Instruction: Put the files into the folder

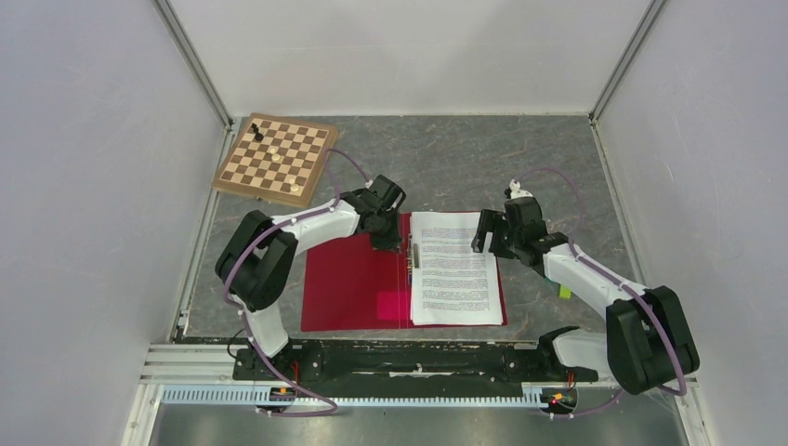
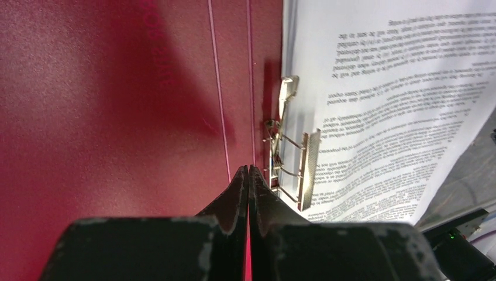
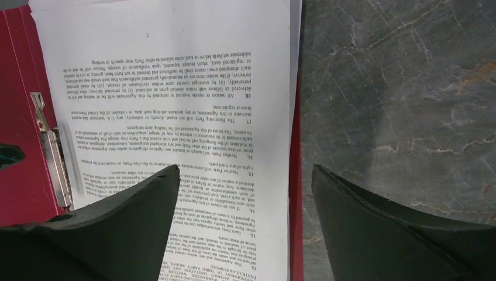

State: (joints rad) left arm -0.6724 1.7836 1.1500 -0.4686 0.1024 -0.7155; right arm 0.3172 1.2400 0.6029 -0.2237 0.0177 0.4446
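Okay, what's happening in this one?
The red folder lies open on the table with the printed files resting on its right half. The left end effector, shut, is at the spine beside the metal clip. The right end effector hovers open over the files' right edge. Neither holds anything.

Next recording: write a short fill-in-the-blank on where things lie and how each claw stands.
The files lie on the ___ half of the open folder.
The left claw is ___.
The right claw, over the files' edge, is ___.
The chessboard sits at the far ___ corner of the table.
Missing: right, shut, open, left.
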